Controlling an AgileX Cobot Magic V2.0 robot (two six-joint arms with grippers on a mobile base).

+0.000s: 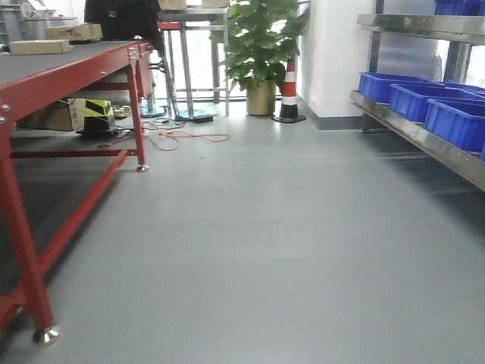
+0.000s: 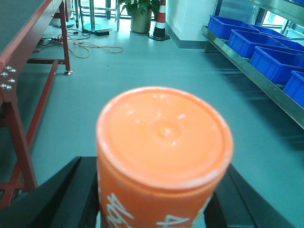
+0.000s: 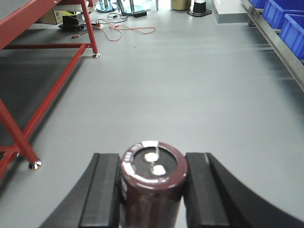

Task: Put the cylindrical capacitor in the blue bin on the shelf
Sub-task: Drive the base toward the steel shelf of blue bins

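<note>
Right gripper (image 3: 153, 190) is gripping cylindrical capacitor (image 3: 153, 173); left gripper (image 2: 161, 194) is gripping orange cylinder (image 2: 164, 137). Carrying stage, likely; next: approaching shelf (image 1: 424, 142), blue bin (image 1: 413, 102), two o'clock.

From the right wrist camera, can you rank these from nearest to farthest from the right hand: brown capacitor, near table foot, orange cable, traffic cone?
1. Brown capacitor, clamped in the right hand.
2. Near table foot, low left.
3. Orange cable, far floor, upper left.
4. Traffic cone, top edge, right of centre.
</note>
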